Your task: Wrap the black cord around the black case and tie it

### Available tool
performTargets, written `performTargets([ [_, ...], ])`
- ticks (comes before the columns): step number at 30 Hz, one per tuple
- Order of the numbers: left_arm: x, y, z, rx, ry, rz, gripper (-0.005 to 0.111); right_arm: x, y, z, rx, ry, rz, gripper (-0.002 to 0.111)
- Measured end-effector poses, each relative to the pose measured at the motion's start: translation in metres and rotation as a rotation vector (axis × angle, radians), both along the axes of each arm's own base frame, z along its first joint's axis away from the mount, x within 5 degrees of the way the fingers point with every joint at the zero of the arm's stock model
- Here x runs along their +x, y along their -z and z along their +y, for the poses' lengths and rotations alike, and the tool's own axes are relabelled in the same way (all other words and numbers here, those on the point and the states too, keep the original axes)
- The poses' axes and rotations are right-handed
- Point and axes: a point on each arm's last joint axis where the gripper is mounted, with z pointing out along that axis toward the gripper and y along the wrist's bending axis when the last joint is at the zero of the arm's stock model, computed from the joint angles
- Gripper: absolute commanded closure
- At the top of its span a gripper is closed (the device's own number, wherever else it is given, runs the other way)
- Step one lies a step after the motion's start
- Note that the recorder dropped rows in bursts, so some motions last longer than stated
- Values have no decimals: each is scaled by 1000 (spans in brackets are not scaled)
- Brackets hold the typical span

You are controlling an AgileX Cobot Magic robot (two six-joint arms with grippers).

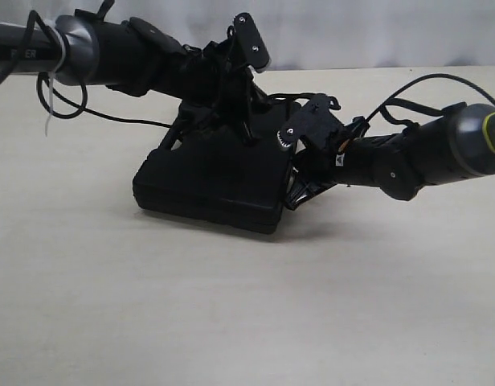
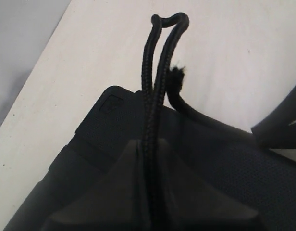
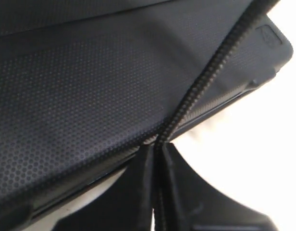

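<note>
Nearest you, the pale table (image 1: 231, 305) is bare. Past that, the black case (image 1: 207, 181) lies flat in the middle of the scene, with 1 long edge facing you.

At the case's right end, your right gripper (image 1: 296, 181) comes in low from the right. In the right wrist view, its jaws (image 3: 157, 147) are closed on 1 strand of the black cord (image 3: 210, 72). From the fingertips, that strand rises off the case (image 3: 80, 86) towards the camera and leaves the view at the top right.

Farther back, your left gripper (image 1: 246, 133) reaches down from the far left onto the far part of the case. In the left wrist view, its jaws (image 2: 150, 144) are pinched shut on a doubled length of the cord (image 2: 157, 82). The 2 strands run side by side over the case (image 2: 234, 163) and past its edge, and they end in a small closed loop above the table. Just beside the loop, a frayed end (image 2: 176, 74) of cord sticks up, and its strand curves back down onto the case.

In the exterior view, the cord is hard to pick out against the black case and grippers. You cannot tell from it how many turns go around the case.
</note>
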Motion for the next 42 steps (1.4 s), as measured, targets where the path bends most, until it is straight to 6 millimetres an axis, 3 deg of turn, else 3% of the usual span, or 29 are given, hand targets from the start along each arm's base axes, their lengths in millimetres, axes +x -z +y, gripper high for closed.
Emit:
performTargets([
  [13, -13, 3, -4, 69, 245, -27, 107, 2, 0, 1, 10, -10, -28, 104],
  [26, 5, 1, 5, 143, 74, -159, 107, -1, 4, -1, -86, -76, -12, 104],
  [34, 2, -6, -1, 141, 67, -188, 107, -1, 3, -1, -150, -141, -42, 104],
  [42, 2, -14, -2, 141, 46, -217, 107, 24, -24, 2, -206, -55, 99, 104],
])
